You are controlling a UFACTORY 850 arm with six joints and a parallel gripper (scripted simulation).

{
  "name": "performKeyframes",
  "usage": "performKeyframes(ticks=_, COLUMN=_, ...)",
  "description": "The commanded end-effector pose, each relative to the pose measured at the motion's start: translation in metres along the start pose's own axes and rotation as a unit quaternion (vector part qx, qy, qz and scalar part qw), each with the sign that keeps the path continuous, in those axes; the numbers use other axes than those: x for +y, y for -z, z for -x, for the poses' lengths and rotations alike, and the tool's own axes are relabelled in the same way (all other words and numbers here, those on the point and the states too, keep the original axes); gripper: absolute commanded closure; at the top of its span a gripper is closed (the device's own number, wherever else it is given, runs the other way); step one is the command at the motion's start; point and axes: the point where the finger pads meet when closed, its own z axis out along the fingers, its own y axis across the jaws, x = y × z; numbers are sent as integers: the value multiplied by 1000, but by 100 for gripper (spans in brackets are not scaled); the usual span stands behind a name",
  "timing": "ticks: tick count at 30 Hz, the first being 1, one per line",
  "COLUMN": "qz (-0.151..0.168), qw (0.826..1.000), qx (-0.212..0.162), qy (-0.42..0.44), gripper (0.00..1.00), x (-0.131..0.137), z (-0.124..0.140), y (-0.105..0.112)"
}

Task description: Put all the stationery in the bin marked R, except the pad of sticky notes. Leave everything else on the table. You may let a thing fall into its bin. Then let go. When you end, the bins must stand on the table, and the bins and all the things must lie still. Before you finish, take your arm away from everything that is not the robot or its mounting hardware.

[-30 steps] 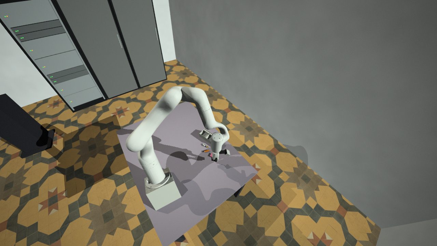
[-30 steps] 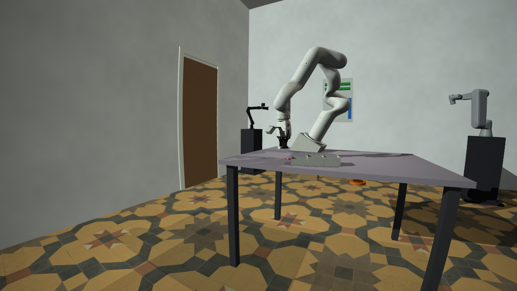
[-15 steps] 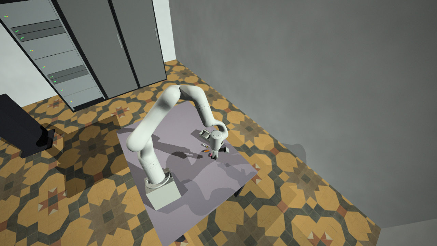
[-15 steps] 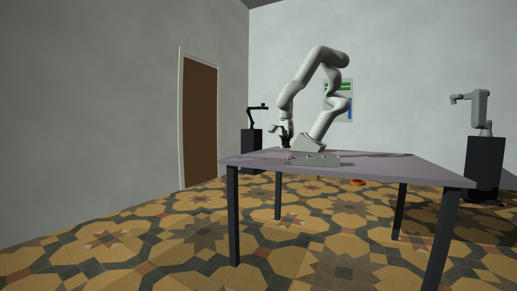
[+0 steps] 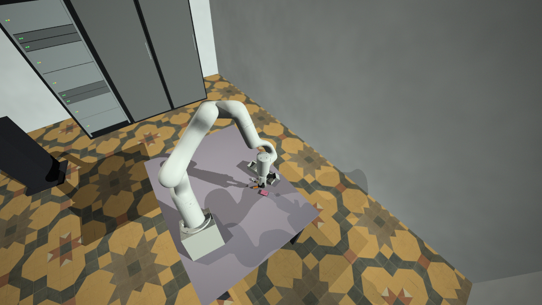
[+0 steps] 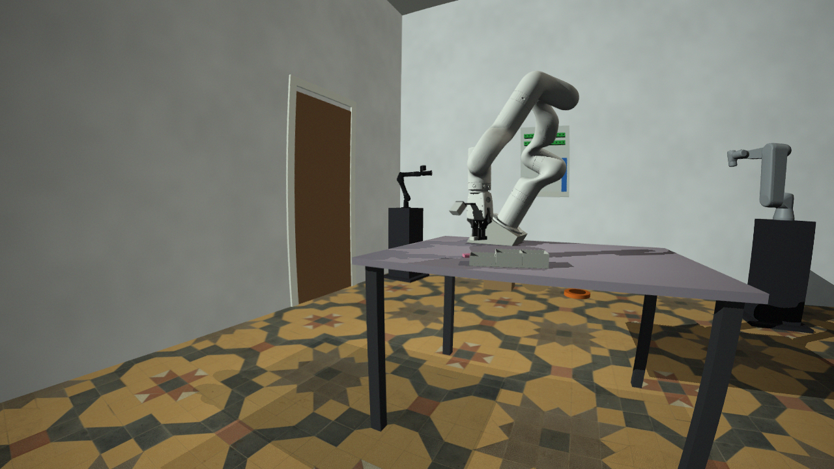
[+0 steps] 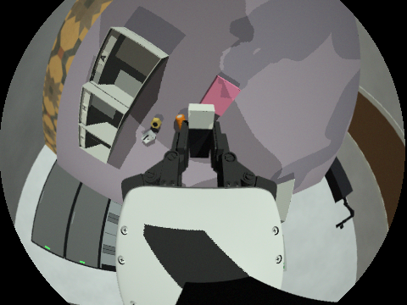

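Wrist view shows the gripper (image 7: pixel 202 129) clamped, part-closed, on a pale block (image 7: pixel 202 117), likely an eraser, held in the air above the table (image 7: pixel 294 63). Black fingers hide the block's lower half. Just past it, a pink pad (image 7: pixel 222 94) lies flat, its near corner covered by the block. An orange item (image 7: pixel 180 120) peeks out left of the fingers, mostly hidden, and a small pale object (image 7: pixel 151 135) beside it is too small to identify. Farther left stands the row of bins (image 7: pixel 121 97), three open compartments; a letter A is legible on one bin's edge. From above, the wrist (image 5: pixel 264 163) blocks part of the bins (image 5: pixel 251 165).
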Motion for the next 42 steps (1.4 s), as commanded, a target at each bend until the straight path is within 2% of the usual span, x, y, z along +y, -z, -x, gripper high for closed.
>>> performKeyframes(ticks=1, qz=1, qw=1000, qx=1, qy=-1, gripper=100, x=-20, z=4, y=1)
performKeyframes(ticks=14, qz=1, qw=1000, qx=1, qy=-1, gripper=100, x=-95, z=25, y=1)
performKeyframes(ticks=16, qz=1, qw=1000, qx=1, qy=-1, gripper=100, x=-95, z=25, y=1)
performKeyframes(ticks=23, qz=1, qw=1000, qx=1, qy=-1, gripper=100, x=-134, z=36, y=1)
performKeyframes(ticks=25, qz=1, qw=1000, qx=1, qy=-1, gripper=100, x=-134, z=36, y=1)
performKeyframes(ticks=28, qz=1, qw=997, qx=1, qy=-76, gripper=100, x=-152, z=41, y=1)
performKeyframes(ticks=31, qz=-1, qw=994, qx=1, qy=-109, gripper=100, x=-169, z=46, y=0)
performKeyframes(ticks=33, qz=-1, qw=994, qx=1, qy=-109, gripper=100, x=-169, z=46, y=0)
performKeyframes(ticks=34, qz=-2, qw=989, qx=1, qy=-149, gripper=100, x=-175, z=47, y=0)
performKeyframes(ticks=40, qz=-9, qw=975, qx=3, qy=-220, gripper=100, x=-209, z=57, y=0)
performKeyframes(ticks=42, qz=-11, qw=969, qx=4, qy=-245, gripper=100, x=-213, z=58, y=0)
